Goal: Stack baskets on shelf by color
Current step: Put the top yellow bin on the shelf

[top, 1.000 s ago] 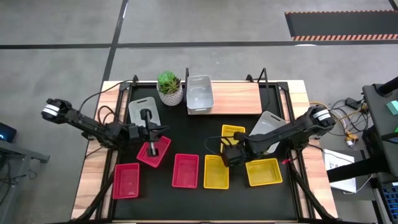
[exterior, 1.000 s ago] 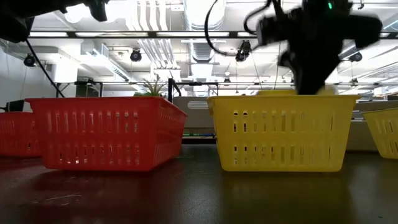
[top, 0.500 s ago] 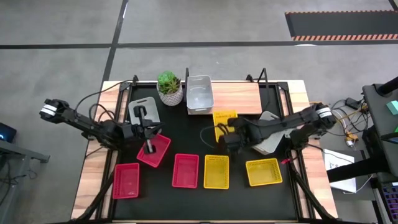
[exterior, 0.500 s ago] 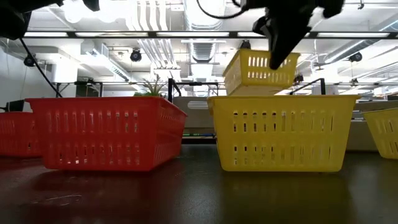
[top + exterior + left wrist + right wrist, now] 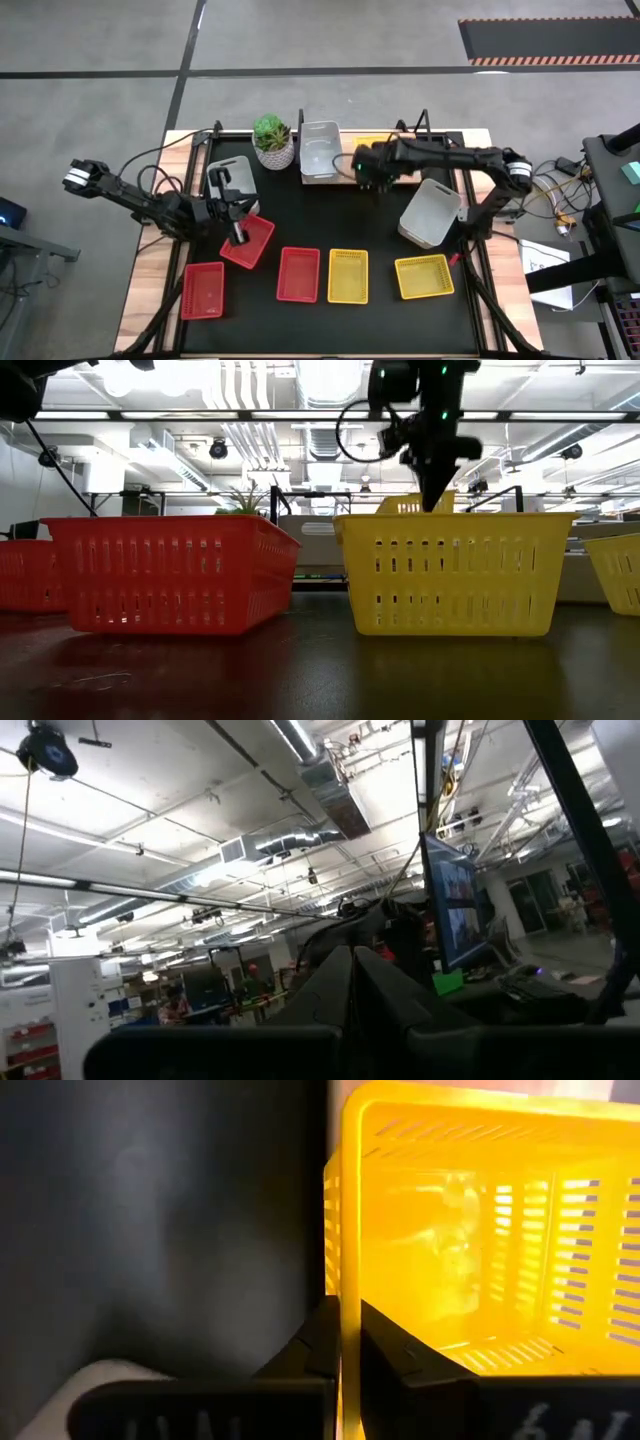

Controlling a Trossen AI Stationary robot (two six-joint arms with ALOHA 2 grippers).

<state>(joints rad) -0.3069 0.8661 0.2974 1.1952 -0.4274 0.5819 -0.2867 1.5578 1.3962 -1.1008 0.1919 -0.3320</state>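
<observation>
My right gripper is shut on a yellow basket at the shelf, right of a white-grey basket that stands on the board. In the high view only a yellow sliver shows past the arm. My left gripper is shut over the far corner of a tilted red basket; its wrist view looks up at the ceiling with nothing between the fingers. On the mat's near side stand red baskets and yellow baskets. My left gripper stands against the red basket's far corner in the high view, but I cannot tell whether it touches it. My right gripper pinches the yellow basket's side wall at the rim, one finger outside and one inside. The fingers come steeply from above. The basket hangs tilted at the shelf; whether it rests on the board I cannot tell.
A potted plant stands at the shelf's left end, with black uprights at the ends. A white-grey basket lies tilted at the mat's right, another at the left behind my left gripper.
My right gripper has swung from the mat's right middle toward the far edge, carrying the yellow basket up off the table and over to the shelf beside the white-grey basket, turning as it went. The basket has come lower in the last half second.
</observation>
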